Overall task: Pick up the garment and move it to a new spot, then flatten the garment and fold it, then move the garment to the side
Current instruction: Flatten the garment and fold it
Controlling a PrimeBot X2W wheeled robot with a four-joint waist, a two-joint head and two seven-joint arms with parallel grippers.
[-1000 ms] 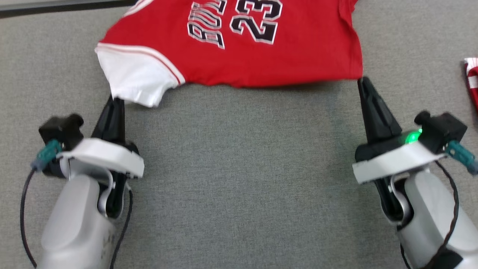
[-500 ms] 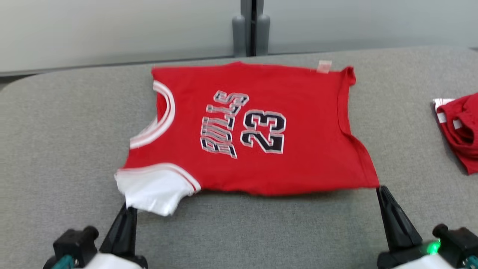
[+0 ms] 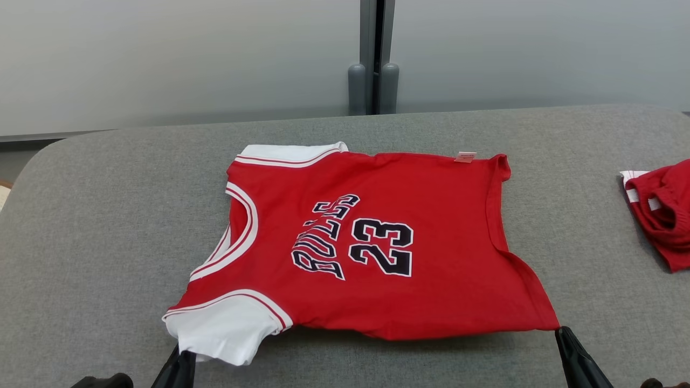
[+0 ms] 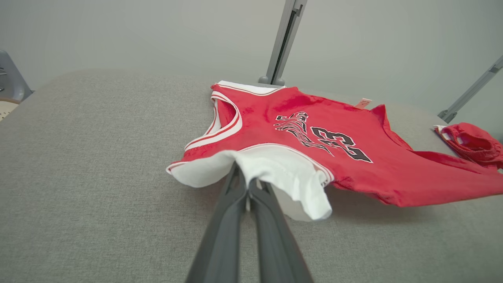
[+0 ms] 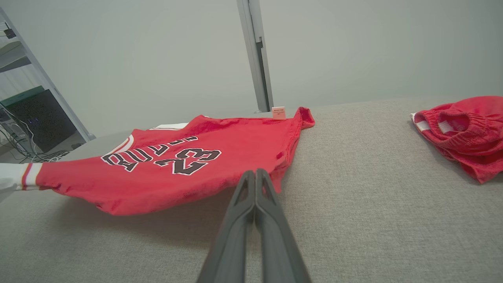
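head view, jersey: red jersey (image 3: 377, 242) with "23" print, spread mid-surface, collar to robot's left, hem to its right.
head view, surface: grey fabric surface (image 3: 97, 242), rounded far corner on the left.
head view, left gripper: left gripper (image 3: 182, 360) shows as a dark tip at the bottom left, right at the white sleeve (image 3: 226, 328).
head view, right gripper: right gripper (image 3: 563, 337) shows as a dark tip at the bottom right, at the near hem corner.
head view, other: second red garment (image 3: 660, 215) bunched at the right edge, well apart from the jersey; grey post (image 3: 374, 81) behind the surface; small tag (image 3: 464, 157) on the far hem edge.
left wrist view, jaws: closed, pinching the white sleeve edge; the sleeve is off the surface, shadow under it.
right wrist view, jaws: closed on the hem corner; the near edge of the jersey is held up, shadow beneath, and the far part lies flat.
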